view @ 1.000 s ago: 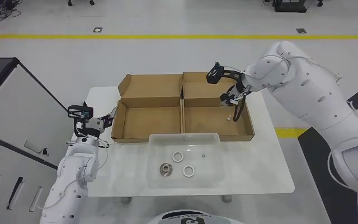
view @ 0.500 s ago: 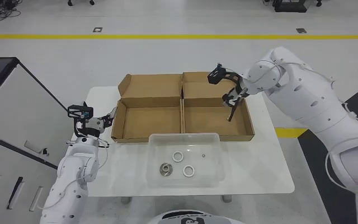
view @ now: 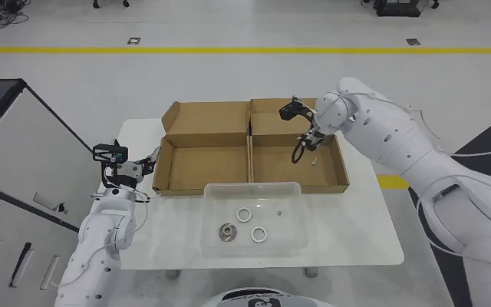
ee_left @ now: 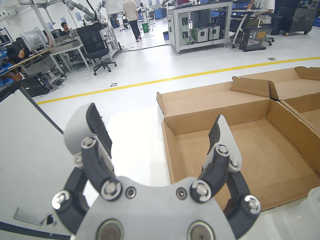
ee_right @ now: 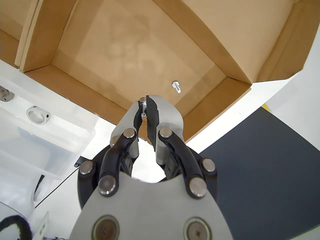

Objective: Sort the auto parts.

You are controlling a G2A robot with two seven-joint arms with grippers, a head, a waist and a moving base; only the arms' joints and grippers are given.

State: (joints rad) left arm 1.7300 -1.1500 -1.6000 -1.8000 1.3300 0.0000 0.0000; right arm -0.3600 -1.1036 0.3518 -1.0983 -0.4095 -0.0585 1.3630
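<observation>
Two open cardboard boxes stand side by side at the back of the table, the left box (view: 201, 169) bare and the right box (view: 276, 170) holding one small silver bolt (view: 313, 161) (ee_right: 176, 86). My right gripper (view: 298, 156) (ee_right: 143, 106) hangs over the right box (ee_right: 150, 26), shut on another small threaded bolt (ee_right: 142, 106) pinched at its fingertips. At the table's left edge, beside the left box (ee_left: 250, 151), my left gripper (view: 150, 163) (ee_left: 160, 131) stands open with nothing in it.
A clear plastic bin (view: 291, 234) (ee_right: 62, 136) sits in front of the boxes. It holds two white rings (view: 243, 215) (view: 260, 233), a metal collar (view: 227, 230) (ee_right: 38, 115) and a tiny part (view: 279, 212). Bare table lies right of the bin.
My right arm has swung leftward over the right box, its gripper now nearer the box's middle. The bolt lying in the box is uncovered again. The left arm has not moved.
</observation>
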